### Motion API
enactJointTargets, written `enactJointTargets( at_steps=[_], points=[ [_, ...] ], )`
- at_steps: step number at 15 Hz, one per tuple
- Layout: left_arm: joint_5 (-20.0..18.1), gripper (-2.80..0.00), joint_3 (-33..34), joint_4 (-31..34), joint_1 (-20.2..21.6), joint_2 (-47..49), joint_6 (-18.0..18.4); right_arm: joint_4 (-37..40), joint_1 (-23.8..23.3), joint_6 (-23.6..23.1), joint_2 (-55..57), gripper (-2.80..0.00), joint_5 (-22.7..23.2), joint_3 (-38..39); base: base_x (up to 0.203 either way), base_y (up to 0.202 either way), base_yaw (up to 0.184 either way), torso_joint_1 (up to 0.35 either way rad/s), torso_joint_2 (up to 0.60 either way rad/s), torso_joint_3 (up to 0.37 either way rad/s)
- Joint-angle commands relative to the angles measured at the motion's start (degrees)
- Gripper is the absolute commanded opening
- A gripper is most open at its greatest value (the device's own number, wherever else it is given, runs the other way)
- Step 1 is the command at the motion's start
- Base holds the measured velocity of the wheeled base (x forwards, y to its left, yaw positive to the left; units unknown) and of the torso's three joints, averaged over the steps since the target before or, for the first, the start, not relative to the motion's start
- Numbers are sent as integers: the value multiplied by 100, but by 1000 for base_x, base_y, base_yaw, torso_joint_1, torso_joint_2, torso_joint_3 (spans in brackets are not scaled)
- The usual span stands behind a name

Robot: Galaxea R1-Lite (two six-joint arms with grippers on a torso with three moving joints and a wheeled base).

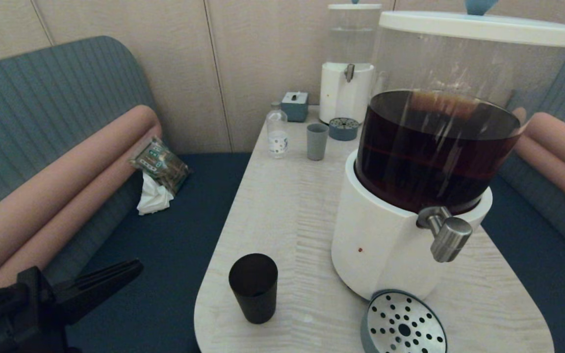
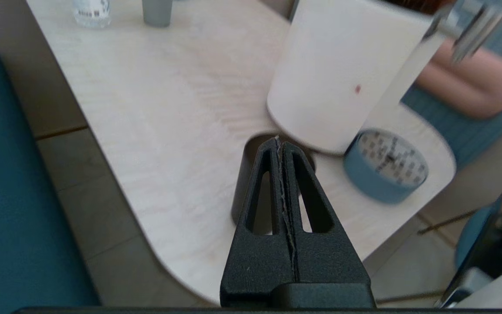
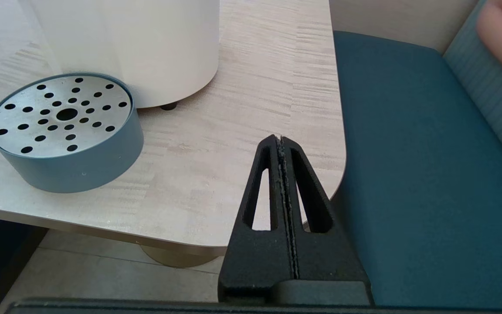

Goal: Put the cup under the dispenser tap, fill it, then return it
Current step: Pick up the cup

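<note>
The matte black cup (image 1: pixel 253 287) stands upright near the table's front left corner, left of the big dispenser (image 1: pixel 412 196). That dispenser's steel tap (image 1: pixel 447 235) juts out above a perforated drip tray (image 1: pixel 402 324). My left gripper (image 1: pixel 133 268) hovers off the table's left side, shut and empty, a short way from the cup. In the left wrist view its closed tips (image 2: pixel 278 141) overlap the cup (image 2: pixel 243 183). My right gripper (image 3: pixel 279 140) is shut and empty by the table's front right corner, outside the head view.
Farther back stand a grey-blue tumbler (image 1: pixel 317 141), a small clear bottle (image 1: pixel 277 133), a water dispenser (image 1: pixel 348 73) with its own tray (image 1: pixel 344 129) and a grey box (image 1: pixel 295 106). Blue bench seats flank the table (image 1: pixel 292 206); a packet (image 1: pixel 160 164) lies on the left seat.
</note>
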Motion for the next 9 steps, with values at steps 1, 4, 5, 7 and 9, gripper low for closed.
enactJointTargets(
  at_steps=[1,4,5,7,9],
  points=[
    [-23,-280,168,-38,-1,8,79,-1,1,-4,-20,-280,2,53,0,0,0,0,0,0],
    [-7,-280,380,2,-1,-201,198,-1,1,-4,-20,-280,2,53,0,0,0,0,0,0],
    [15,-280,488,11,-1,-230,184,-1,1,-4,-20,-280,2,53,0,0,0,0,0,0],
    [243,-280,464,66,8,-167,137,-1,1,-4,-20,-280,2,53,0,0,0,0,0,0],
    [708,-280,406,334,9,-63,148,-1,1,-4,-20,-280,2,53,0,0,0,0,0,0]
  ],
)
